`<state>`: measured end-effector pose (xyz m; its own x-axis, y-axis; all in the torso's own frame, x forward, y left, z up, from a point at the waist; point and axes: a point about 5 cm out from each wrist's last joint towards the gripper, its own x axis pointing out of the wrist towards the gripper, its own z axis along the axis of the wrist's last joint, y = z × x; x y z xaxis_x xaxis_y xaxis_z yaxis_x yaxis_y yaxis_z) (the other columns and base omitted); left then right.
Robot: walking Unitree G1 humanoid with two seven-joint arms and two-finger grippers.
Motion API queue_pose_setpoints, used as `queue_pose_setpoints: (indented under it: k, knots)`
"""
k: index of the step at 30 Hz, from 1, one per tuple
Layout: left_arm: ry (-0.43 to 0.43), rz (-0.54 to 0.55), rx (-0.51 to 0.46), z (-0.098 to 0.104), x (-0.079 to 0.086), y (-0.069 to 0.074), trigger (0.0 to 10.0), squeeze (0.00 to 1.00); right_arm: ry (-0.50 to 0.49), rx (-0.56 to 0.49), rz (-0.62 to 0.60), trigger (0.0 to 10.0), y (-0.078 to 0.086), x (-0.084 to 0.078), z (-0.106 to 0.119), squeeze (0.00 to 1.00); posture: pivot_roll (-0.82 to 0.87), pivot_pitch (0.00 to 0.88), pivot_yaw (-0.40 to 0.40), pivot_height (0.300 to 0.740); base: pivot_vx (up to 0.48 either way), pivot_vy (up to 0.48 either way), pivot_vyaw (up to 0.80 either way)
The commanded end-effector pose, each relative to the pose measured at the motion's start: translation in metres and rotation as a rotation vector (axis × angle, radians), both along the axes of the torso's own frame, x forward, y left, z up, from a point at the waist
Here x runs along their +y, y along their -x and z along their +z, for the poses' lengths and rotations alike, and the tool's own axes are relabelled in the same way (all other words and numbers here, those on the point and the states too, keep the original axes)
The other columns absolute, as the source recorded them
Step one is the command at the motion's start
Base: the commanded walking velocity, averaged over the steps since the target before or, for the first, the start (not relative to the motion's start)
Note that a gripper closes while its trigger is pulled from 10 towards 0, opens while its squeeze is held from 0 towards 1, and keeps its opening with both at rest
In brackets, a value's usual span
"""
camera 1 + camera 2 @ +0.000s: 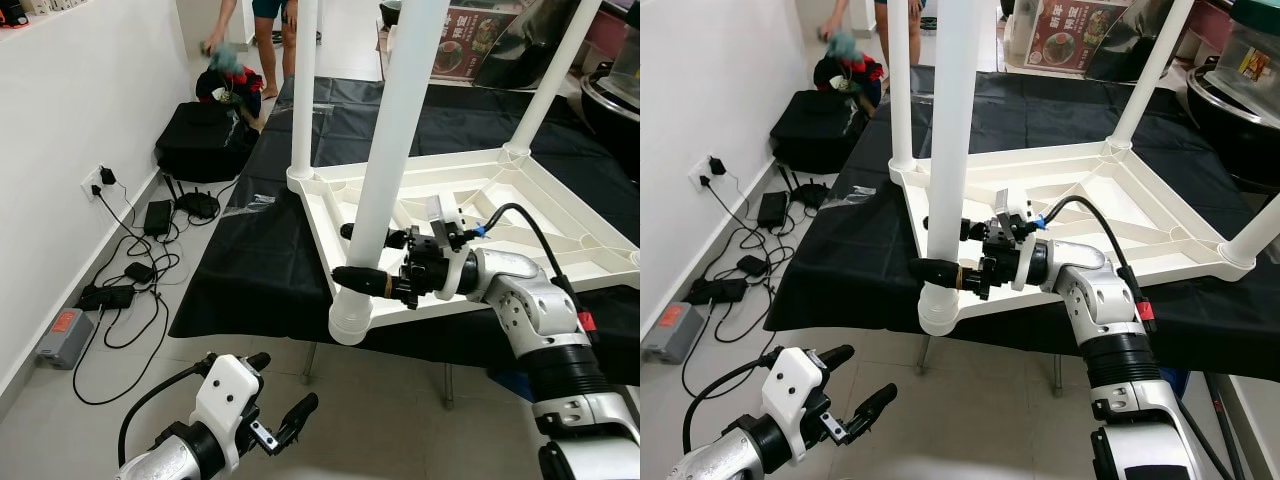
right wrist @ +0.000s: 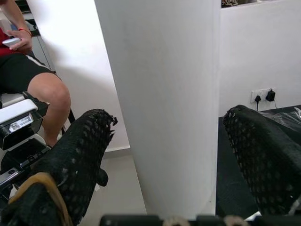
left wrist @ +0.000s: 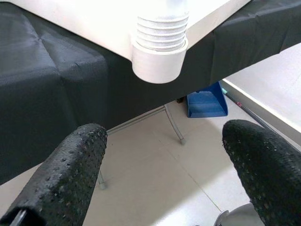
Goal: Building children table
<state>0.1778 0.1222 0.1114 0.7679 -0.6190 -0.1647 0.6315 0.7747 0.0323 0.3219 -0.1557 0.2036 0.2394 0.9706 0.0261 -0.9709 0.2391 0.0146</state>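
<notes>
Upturned white plastic children's table (image 1: 520,215) lies on black-covered bench | my right gripper (image 1: 350,255) straddles its near-corner white leg (image 1: 395,140), fingers apart | my left gripper (image 1: 285,390) hangs open below that corner.

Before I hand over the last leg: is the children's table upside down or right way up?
Upside down. The tabletop lies ribbed underside up on the black cloth, white legs pointing upward; the right end effector straddles the near leg.
</notes>
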Motion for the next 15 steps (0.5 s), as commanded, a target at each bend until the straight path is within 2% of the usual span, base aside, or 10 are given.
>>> queue_pose_setpoints:
  k: [1,8,9,12,13,14,15]
  knots:
    - [0.001,-0.007,0.004,-0.0014,-0.0015,0.0006,10.0,0.00,-0.012,-0.016,-0.008,10.0,0.0004,-0.0022,0.0021,0.00,0.19,0.071,-0.050,0.740,0.000,0.000,0.00]
    - [0.001,-0.006,0.003,-0.0011,-0.0014,0.0001,10.0,0.00,-0.011,-0.019,-0.014,10.0,-0.0003,-0.0007,0.0016,0.00,0.19,0.072,-0.051,0.740,0.000,0.000,0.00]
    - [0.001,-0.007,0.002,-0.0011,-0.0013,0.0001,10.0,0.00,-0.010,-0.019,-0.015,7.3,-0.0003,-0.0005,0.0014,0.00,0.19,0.074,-0.047,0.740,0.000,0.000,0.00]
    - [0.001,-0.006,0.003,-0.0011,-0.0013,0.0002,10.0,0.00,-0.013,-0.020,-0.016,7.3,-0.0003,-0.0004,0.0014,0.00,0.19,0.073,-0.047,0.740,0.000,0.000,0.00]
    - [0.000,-0.006,0.002,-0.0011,-0.0015,0.0002,10.0,0.00,-0.014,-0.021,-0.019,4.4,-0.0004,-0.0002,0.0016,0.00,0.19,0.073,-0.050,0.740,0.000,0.000,0.00]
    - [0.000,-0.006,0.002,-0.0011,-0.0016,0.0002,10.0,0.00,-0.016,-0.021,-0.020,0.0,-0.0006,-0.0001,0.0016,0.00,0.19,0.073,-0.050,0.740,0.000,0.000,0.00]
    - [0.000,-0.006,0.002,-0.0011,-0.0016,0.0002,10.0,0.00,-0.016,-0.021,-0.020,0.0,-0.0006,-0.0001,0.0016,0.00,0.19,0.073,-0.050,0.740,0.000,0.000,0.00]
